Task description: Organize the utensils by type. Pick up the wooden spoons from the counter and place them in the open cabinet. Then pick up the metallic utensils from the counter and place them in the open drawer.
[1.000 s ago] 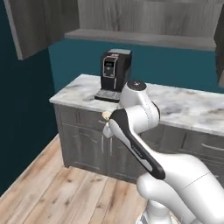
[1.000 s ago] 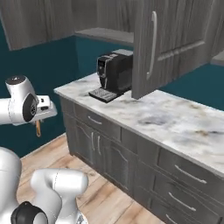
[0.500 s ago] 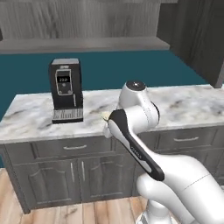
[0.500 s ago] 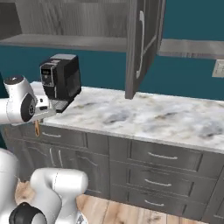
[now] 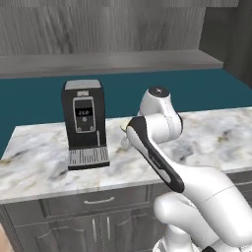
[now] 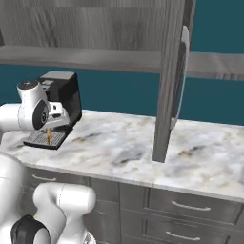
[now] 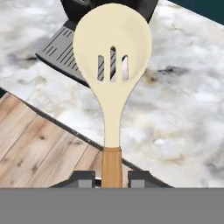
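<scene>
In the left base view, a marble counter runs across dark grey cabinet fronts, under a teal wall and the grey shelf board of the open cabinet. A black coffee machine stands on the counter at the left, and the white arm rises just to its right. A pale sliver at the arm's far side is probably the spoon, carried high so it can go up to the shelf.

In the right base view, the cabinet's long slab door hangs open at the right, leaving the shelf reachable. The gripper hovers at the left, beside the coffee machine, with a tan handle hanging down from it over the machine's drip tray.

In the hand view, the two fingertips are pressed onto the tan handle of a wooden spoon, pinching it at its end so the slotted cream bowl points away, over the marble counter by the drip tray. Holding it by the handle end should let the bowl enter the cabinet first.
</scene>
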